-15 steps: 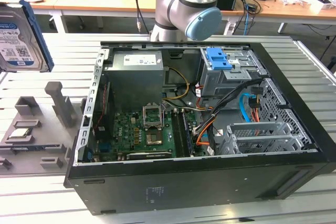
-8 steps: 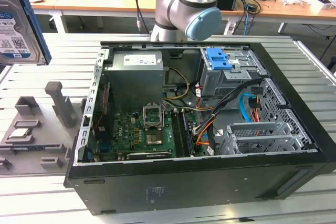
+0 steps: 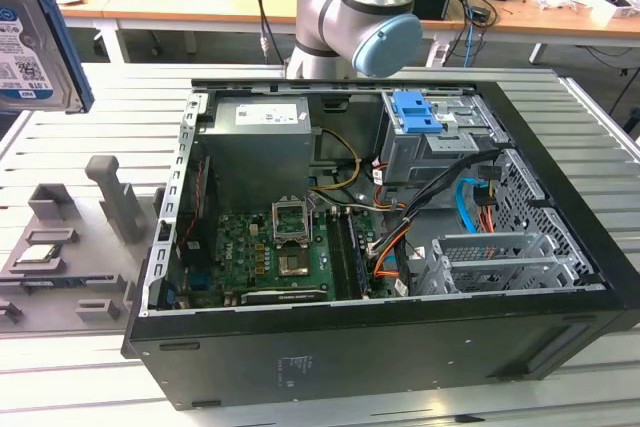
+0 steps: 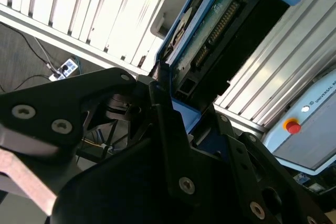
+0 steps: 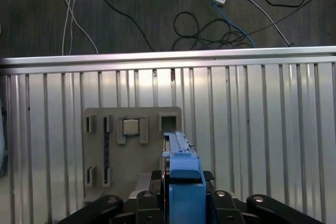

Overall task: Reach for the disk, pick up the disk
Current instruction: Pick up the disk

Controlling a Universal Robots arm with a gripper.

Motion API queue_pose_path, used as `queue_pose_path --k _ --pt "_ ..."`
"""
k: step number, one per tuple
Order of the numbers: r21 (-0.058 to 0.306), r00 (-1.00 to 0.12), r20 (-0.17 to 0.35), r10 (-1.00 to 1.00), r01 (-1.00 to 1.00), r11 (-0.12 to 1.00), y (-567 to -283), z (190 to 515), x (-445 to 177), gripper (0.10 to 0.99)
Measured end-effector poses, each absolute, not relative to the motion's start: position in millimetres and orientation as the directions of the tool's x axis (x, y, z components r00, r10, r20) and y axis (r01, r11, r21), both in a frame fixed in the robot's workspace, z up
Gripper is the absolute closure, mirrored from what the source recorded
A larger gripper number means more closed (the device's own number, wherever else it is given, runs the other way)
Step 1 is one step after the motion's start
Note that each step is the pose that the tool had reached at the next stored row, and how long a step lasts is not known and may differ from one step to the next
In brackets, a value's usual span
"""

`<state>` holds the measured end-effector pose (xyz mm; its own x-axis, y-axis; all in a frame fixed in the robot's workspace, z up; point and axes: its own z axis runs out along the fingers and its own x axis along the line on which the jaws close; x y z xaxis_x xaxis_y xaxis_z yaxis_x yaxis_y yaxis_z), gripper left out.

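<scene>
Clamping the disk (image 4: pixel 210 35) edgewise, fingers (image 4: pixel 160 108) against both its sides.

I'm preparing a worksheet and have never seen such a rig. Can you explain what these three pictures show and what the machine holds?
The machine is a grey robot arm with pale blue caps. The exterior view is shot from off the arm; both wrist views come from cameras on it. On the slatted metal table lies an open black computer case, beside a grey plastic holder tray carrying a small square silver chip. Its black jaws clamp the silver hard disk with blue plastic side rails, held above the table.
</scene>
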<state>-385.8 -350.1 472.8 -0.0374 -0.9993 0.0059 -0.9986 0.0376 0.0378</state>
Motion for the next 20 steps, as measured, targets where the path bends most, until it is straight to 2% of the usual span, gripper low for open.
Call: queue_pose_path --k 14,20 --pt "0.038 -0.037 0.006 -0.999 -0.999 0.038 -349.9 499.5 -385.0 0.718" --pt "0.038 -0.037 0.006 -0.999 -0.999 0.038 -349.9 499.9 -385.0 0.718"
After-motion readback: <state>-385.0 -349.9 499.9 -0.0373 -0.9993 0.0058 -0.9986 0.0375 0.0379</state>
